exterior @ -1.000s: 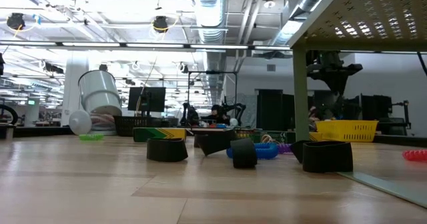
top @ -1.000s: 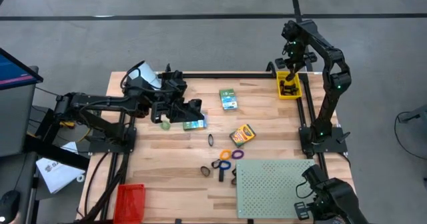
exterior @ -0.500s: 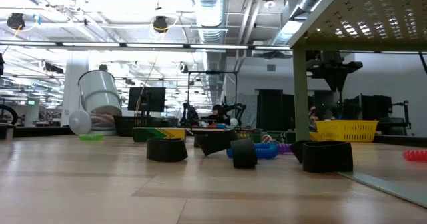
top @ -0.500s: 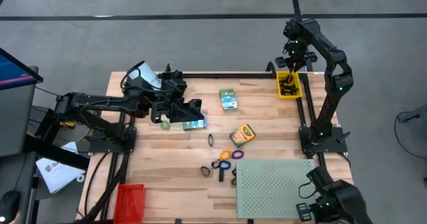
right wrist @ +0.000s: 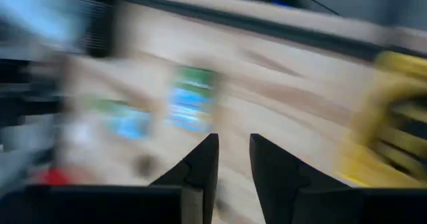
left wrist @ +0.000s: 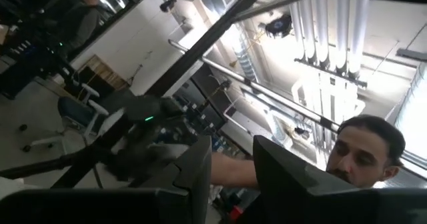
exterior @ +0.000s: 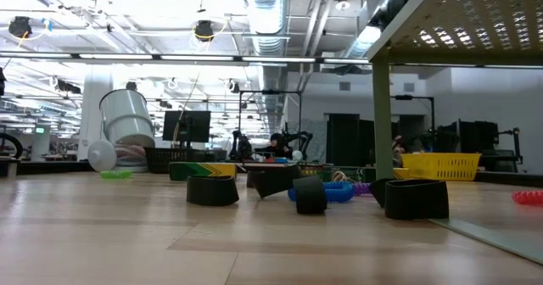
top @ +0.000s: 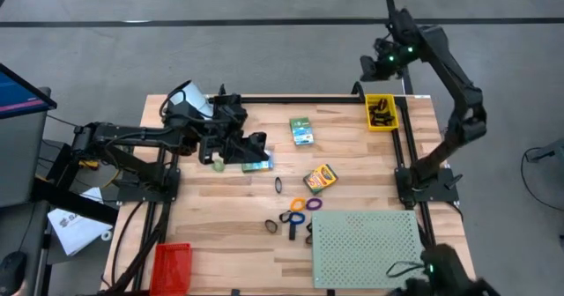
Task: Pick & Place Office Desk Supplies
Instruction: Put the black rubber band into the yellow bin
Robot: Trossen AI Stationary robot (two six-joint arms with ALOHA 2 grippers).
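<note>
Small supplies lie mid-table: a green box, a second green box, the yellow-orange crayon box, orange, purple and blue rings, and black clips. More black clips lie in the yellow bin. My right gripper hangs high over the table's far edge, left of the bin, open and empty. My left gripper is held high near the second green box, open, its camera looking up into the room.
A pale green perforated board stands over the near right corner. A white cylinder lies at the far left, and a red bin sits at the near left edge. A small green piece lies by the left arm. A person shows beyond the table.
My right gripper has risen from just above the yellow bin and swung up toward the far edge and slightly left, leaving the low view. The clips stay in the bin. The left arm and the other supplies have kept still.
</note>
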